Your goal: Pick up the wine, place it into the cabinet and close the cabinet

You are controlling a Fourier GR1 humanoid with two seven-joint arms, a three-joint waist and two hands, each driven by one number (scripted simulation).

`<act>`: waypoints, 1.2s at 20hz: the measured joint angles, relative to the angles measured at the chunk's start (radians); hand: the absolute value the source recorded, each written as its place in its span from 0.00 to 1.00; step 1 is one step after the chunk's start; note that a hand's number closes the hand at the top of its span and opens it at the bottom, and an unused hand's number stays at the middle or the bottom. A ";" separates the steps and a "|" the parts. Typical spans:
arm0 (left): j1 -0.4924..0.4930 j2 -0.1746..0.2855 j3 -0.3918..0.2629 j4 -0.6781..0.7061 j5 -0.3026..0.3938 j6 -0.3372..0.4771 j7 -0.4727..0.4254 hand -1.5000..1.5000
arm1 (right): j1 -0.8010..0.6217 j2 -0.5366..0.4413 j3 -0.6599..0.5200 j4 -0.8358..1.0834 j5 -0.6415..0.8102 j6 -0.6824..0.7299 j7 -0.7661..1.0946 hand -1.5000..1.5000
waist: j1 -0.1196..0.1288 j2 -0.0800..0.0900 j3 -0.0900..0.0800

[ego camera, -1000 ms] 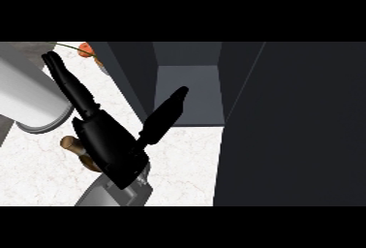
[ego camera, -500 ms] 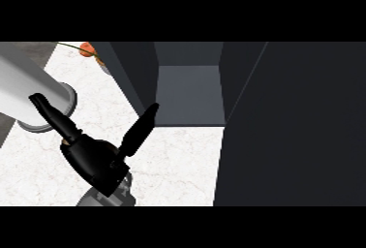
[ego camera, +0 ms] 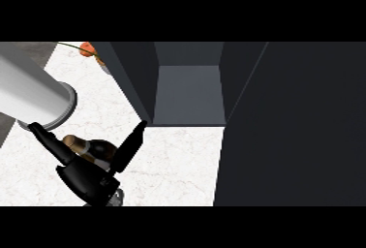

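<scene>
The wine bottle (ego camera: pixel 93 148), dark with a tan top, stands on the white marble counter (ego camera: pixel 175 164) at the lower left, seen from above. My right hand (ego camera: pixel 85 180) is low on its near side. One straight finger runs up each side of the bottle, neither curled round it, so the hand is open. The dark cabinet (ego camera: pixel 187 94) stands open just right of the hand, its grey inside bare. Its door (ego camera: pixel 293 126) is swung out and fills the right side. My left hand does not show.
A thick grey cylinder (ego camera: pixel 32 94) stands on the counter at the upper left, beyond the bottle. An orange item on a thin stem (ego camera: pixel 87 48) lies at the counter's far edge, left of the cabinet.
The right hand has drawn back from the cabinet's mouth toward the lower left. The bottle's top now shows between its spread fingers.
</scene>
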 measured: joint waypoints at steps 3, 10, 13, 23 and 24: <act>0.050 0.028 -0.010 0.011 0.048 0.044 -0.014 0.00 | 0.008 0.011 0.011 -0.005 -0.008 0.006 0.012 0.00 | -0.001 0.000 0.000; 0.149 0.077 -0.028 0.055 0.137 0.173 -0.060 0.00 | 0.021 0.029 0.001 -0.001 -0.020 0.028 0.004 0.00 | 0.001 -0.001 0.000; 0.174 0.075 -0.036 0.071 0.173 0.214 -0.085 0.00 | 0.026 0.042 0.015 0.001 -0.022 0.036 -0.004 0.00 | 0.002 -0.001 -0.001; 0.219 0.113 -0.042 0.091 0.305 0.275 -0.155 0.00 | 0.029 0.053 0.021 -0.003 -0.034 0.042 0.015 0.00 | 0.003 -0.003 -0.003; 0.220 0.131 -0.051 0.085 0.328 0.277 -0.154 0.00 | 0.020 0.056 0.030 -0.003 -0.033 0.032 0.026 0.00 | 0.004 -0.003 -0.003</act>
